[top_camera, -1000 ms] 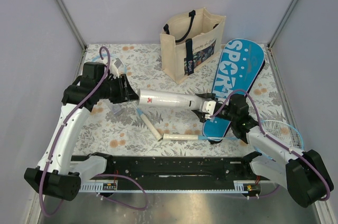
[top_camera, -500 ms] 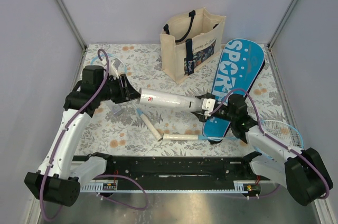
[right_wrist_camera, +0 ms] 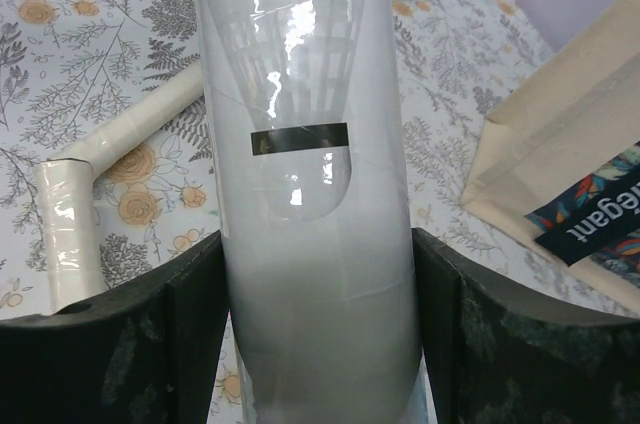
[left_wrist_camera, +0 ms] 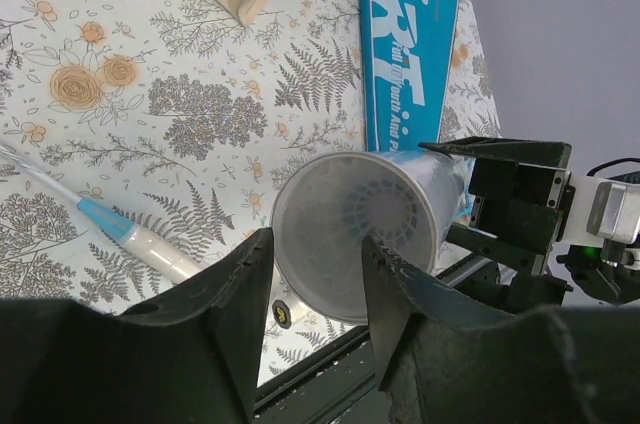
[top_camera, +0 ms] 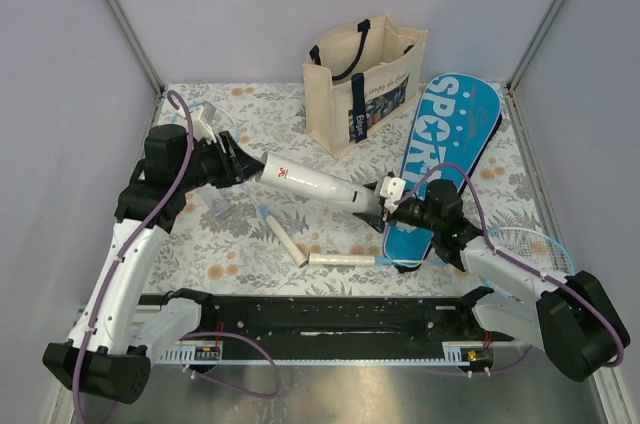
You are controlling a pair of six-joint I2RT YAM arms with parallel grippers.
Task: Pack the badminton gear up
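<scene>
1. White and long, the tube (top_camera: pixel 315 182) hangs clear of the counter (top_camera: pixel 250 279) in the middle of the top view, slanting down from the left of the frame to the right.
2. The left end effector (top_camera: pixel 240 161) is at the tube's upper-left end. In the left wrist view its two dark fingers (left_wrist_camera: pixel 235 294) stand in front of the open rim of the tube (left_wrist_camera: pixel 330 194) with nothing between them, about half spread.
3. The right end effector (top_camera: pixel 388 202) clamps the lower-right end. In the right wrist view the tube (right_wrist_camera: pixel 300 324) fills the whole gap, and both pads (right_wrist_camera: pixel 190 324) touch its wall, set fairly wide.
4. A shuttlecock (right_wrist_camera: pixel 300 134) with a dark band shows through the tube wall in that view.
5. The blue case (top_camera: pixel 445 144) lettered "SPORT" lies flat on the right half of the counter. Its narrow end points to the lower middle and passes under the right arm.
6. One racket's white handle (top_camera: pixel 287 241) lies slanted at lower centre, below the tube.
7. The other racket's handle (top_camera: pixel 345 259) lies nearly level just to the right of it, their ends close together. Its light-blue head (top_camera: pixel 535 244) shows at the lower right, partly under the right arm.
8. The cream tote bag (top_camera: pixel 350 84) stands upright at upper centre, just left of the case's broad end.
</scene>
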